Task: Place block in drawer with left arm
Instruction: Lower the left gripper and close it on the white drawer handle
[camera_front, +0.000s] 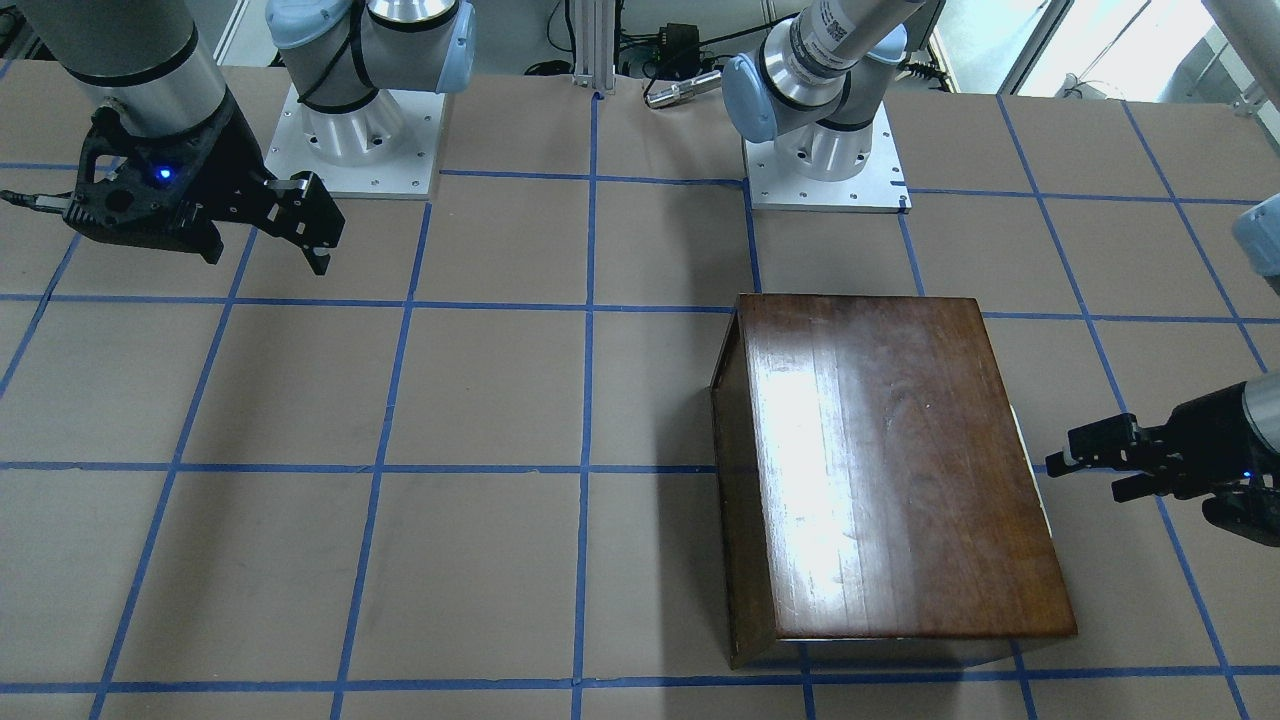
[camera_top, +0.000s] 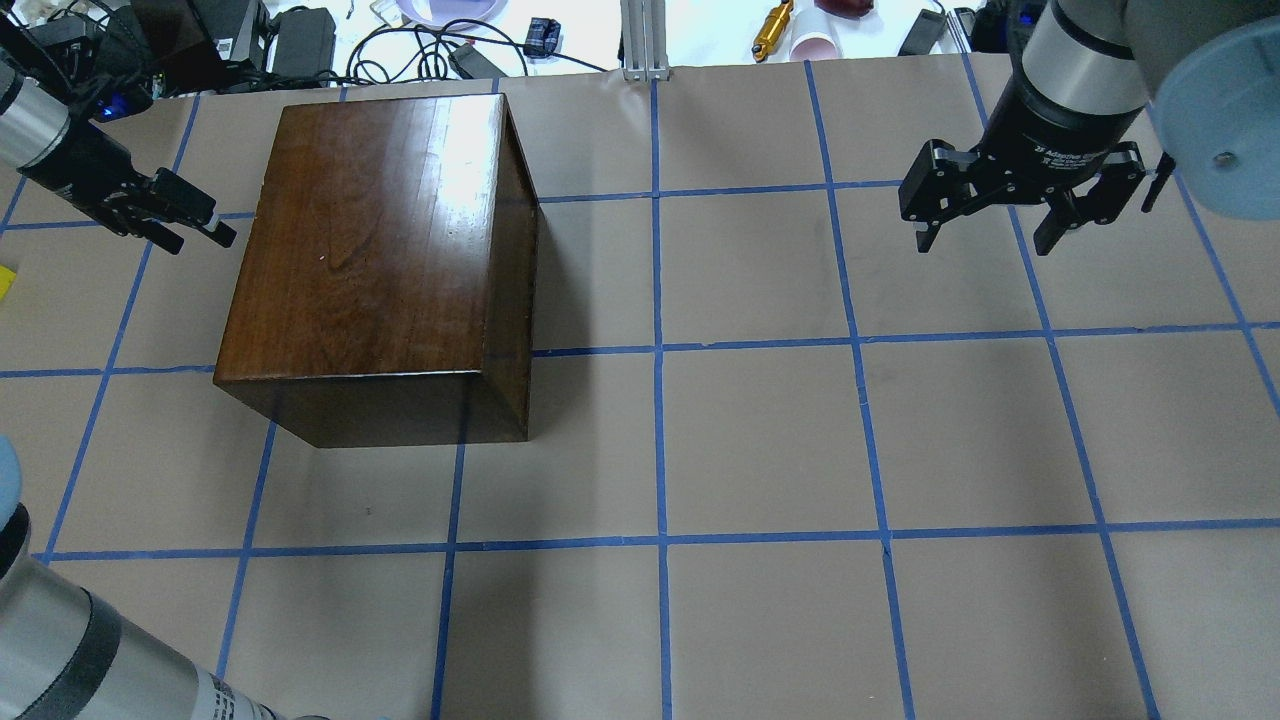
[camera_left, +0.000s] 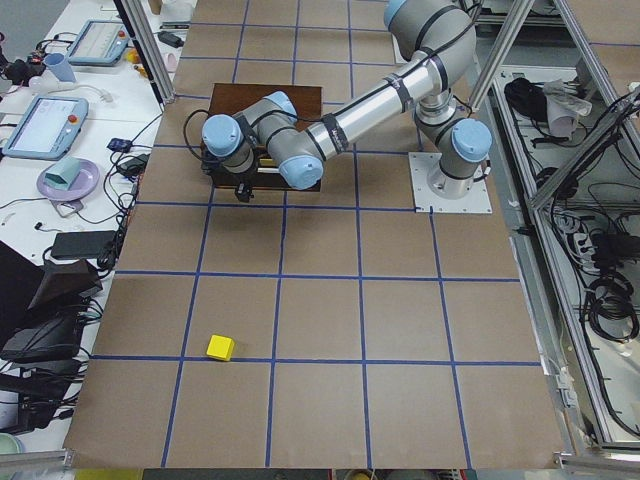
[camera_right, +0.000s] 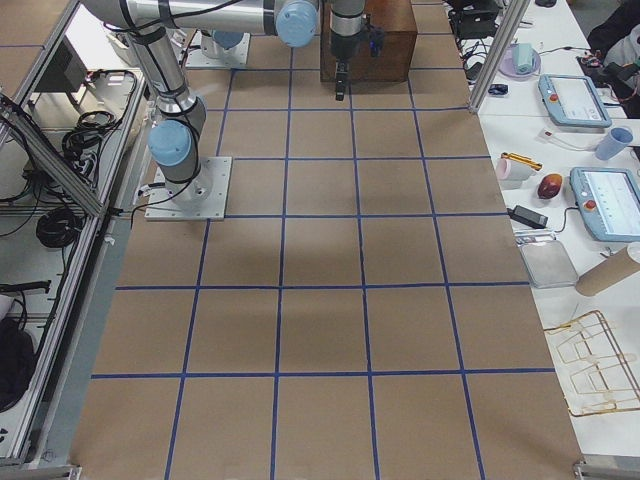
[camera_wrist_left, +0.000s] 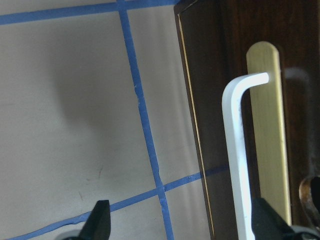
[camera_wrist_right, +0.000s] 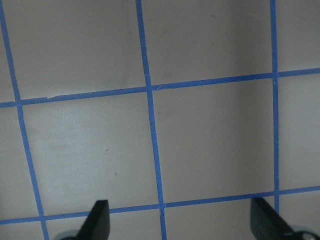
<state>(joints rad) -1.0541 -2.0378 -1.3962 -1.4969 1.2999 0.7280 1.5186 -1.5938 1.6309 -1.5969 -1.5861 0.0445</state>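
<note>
The yellow block lies alone on the brown table, well away from the dark wooden box; a sliver of it shows at the overhead view's left edge. The drawer is pushed into the box. Its dark front, with a brass plate and a silver handle, shows in the left wrist view. My left gripper is open and empty, level with that front and close to it, one fingertip before the handle. My right gripper is open and empty above bare table on the far side.
The two arm base plates stand at the robot's edge of the table. Benches with tablets, cables and cups run along the operators' side. Blue tape lines grid the table surface.
</note>
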